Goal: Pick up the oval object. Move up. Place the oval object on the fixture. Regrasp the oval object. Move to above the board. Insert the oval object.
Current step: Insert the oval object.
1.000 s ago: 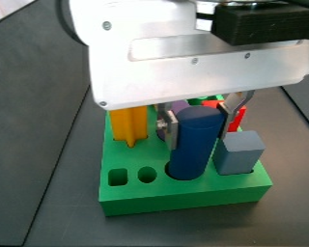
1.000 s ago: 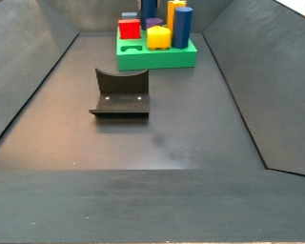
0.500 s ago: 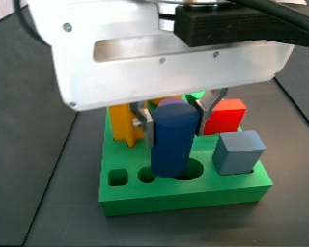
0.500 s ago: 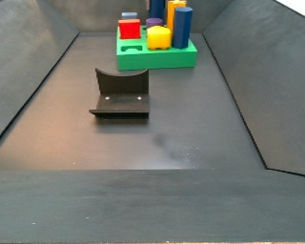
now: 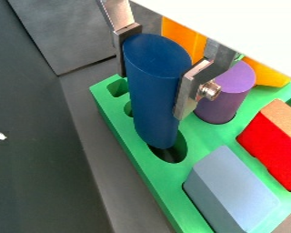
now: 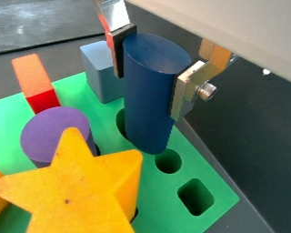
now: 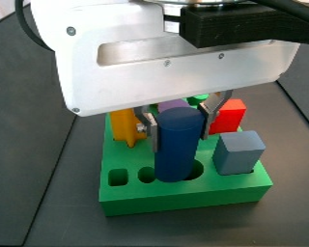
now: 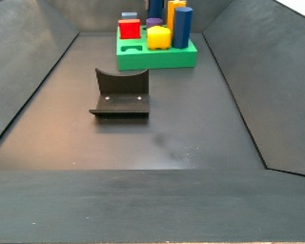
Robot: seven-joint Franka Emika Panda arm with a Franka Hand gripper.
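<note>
1. Right now the end effector is hanging directly over the green board, its two silver fingers closed flat against the sides of the blue oval peg — nothing else is between them.
2. Both wrist views are showing the peg standing upright with its lower end still above the board, to one side of an oval hole near the board's edge; all of its length is standing proud, so I am judging the insertion as not yet begun.
3. Around it a purple cylinder, a yellow star, a red block and a grey block are sitting in neighbouring slots, close beside the peg but apparently not touching it.
4. Back on the dark floor the fixture is standing empty, well apart from the board.
5. Risks from here, as I am reading them:
   - a slight tilt or twist of the oval against its hole is likely to jam it partway — the fit is looking snug;
   - pushing down on a jammed peg could make it slip upward between the pads;
   - letting go too early could leave the peg leaning.
</note>
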